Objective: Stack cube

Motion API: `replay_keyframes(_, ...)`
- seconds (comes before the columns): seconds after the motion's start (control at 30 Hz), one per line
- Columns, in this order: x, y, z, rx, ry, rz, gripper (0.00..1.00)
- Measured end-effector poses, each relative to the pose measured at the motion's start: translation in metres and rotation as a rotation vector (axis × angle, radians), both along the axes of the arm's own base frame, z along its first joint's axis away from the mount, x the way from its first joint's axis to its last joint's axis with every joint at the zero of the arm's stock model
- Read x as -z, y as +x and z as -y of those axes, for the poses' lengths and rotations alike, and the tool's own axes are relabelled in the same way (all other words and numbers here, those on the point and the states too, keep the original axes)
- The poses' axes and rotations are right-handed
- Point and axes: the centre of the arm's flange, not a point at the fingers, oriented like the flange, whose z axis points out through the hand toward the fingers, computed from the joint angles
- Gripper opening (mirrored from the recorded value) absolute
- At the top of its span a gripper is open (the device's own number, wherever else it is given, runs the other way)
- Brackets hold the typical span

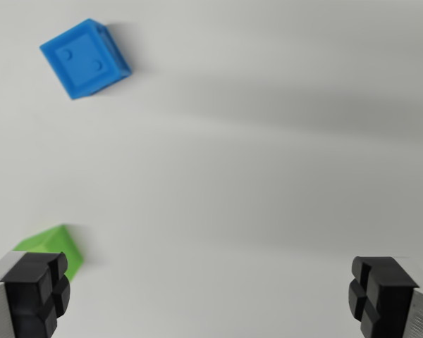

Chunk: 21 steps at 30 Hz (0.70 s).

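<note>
Two black rubber fingertips (35,292) sit at the bottom corners of the wrist view, one at its left and one at its right, and they belong to the tool (210,296), which is spread wide with nothing between its jaws but bare counter (268,176). Just behind the left fingertip, partly hidden by it, lies a green cube (53,246); only its top and one slanted side show, so its exact footing cannot be read. A blue cube (84,58) rests well apart from it near the top left of the view, turned on the diagonal so that a corner points down toward the tool, with two round dimples on its upper face. Neither cube lies in the gap between the jaws: both are off toward the wrist view's left, the green one near and the blue one far. The coming move probably turns on that offset, since the tool would need to shift left to centre over whichever cube it takes first, and would likely need to turn its wrist to meet the blue cube's flat sides rather than its corners. Open room is plentiful: the counter is plain and pale across the middle and right, crossed only by soft shadows, and no edge of it shows anywhere.
</note>
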Motion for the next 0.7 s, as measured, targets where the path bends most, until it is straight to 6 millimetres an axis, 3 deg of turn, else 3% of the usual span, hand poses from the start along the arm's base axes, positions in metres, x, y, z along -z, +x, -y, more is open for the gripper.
replay_keyframes(0.7, 0.037, -0.035, -0.035, -0.093, 0.002, -0.011, 1.0)
